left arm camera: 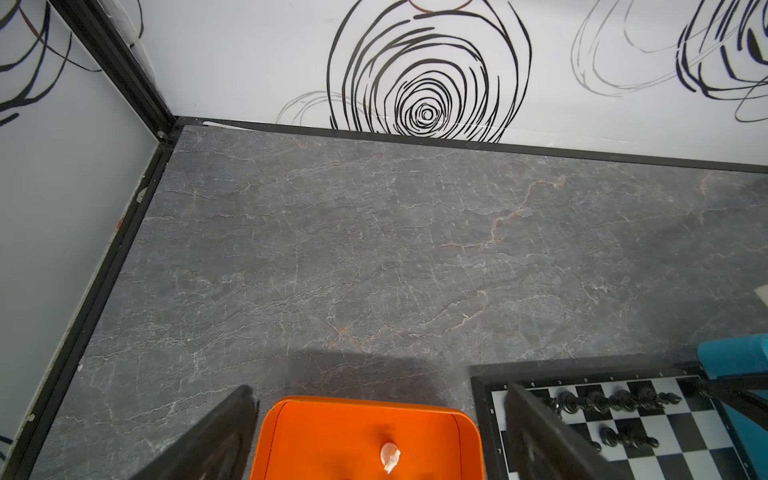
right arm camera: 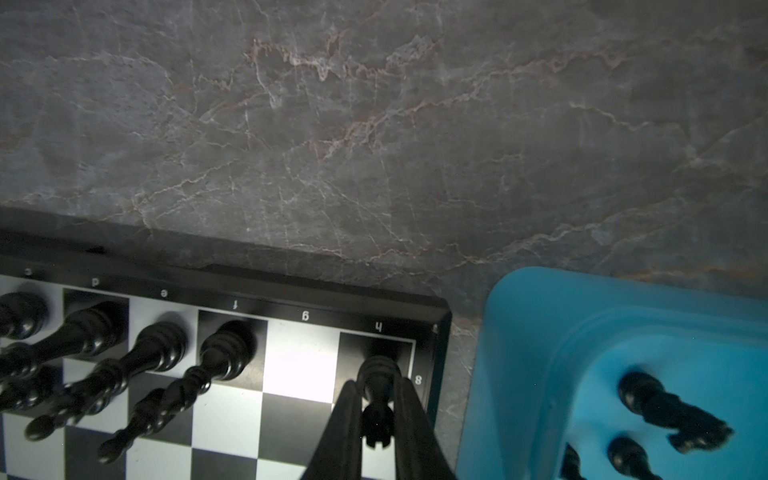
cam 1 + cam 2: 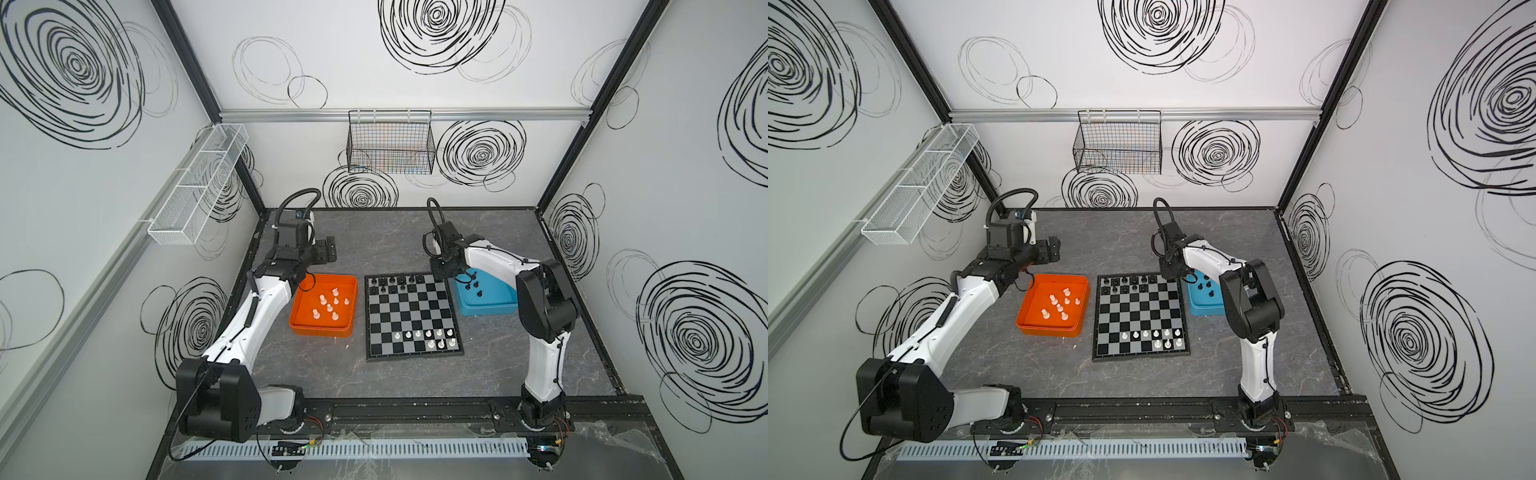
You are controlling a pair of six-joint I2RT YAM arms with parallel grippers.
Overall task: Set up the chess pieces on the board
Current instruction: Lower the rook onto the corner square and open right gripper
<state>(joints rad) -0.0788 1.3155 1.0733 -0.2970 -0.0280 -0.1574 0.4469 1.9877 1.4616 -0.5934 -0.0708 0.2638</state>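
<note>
The board (image 3: 399, 316) lies mid-table, with several black chess pieces (image 3: 392, 282) on its far rows and several white ones (image 3: 436, 336) on its near rows. My right gripper (image 2: 376, 386) is shut on a black rook (image 2: 376, 374) whose base is over the far right corner square. More black pieces (image 2: 665, 411) lie in the blue tray (image 2: 540, 353). My left gripper (image 1: 379, 388) hangs open and empty over the far rim of the orange tray (image 1: 332, 436), which holds white pieces (image 3: 328, 305).
The orange tray (image 3: 320, 332) sits left of the board and the blue tray (image 3: 486, 309) right of it, partly under my right arm. A black wire basket (image 3: 390, 143) hangs on the back wall and a white mesh shelf (image 3: 199, 183) on the left wall.
</note>
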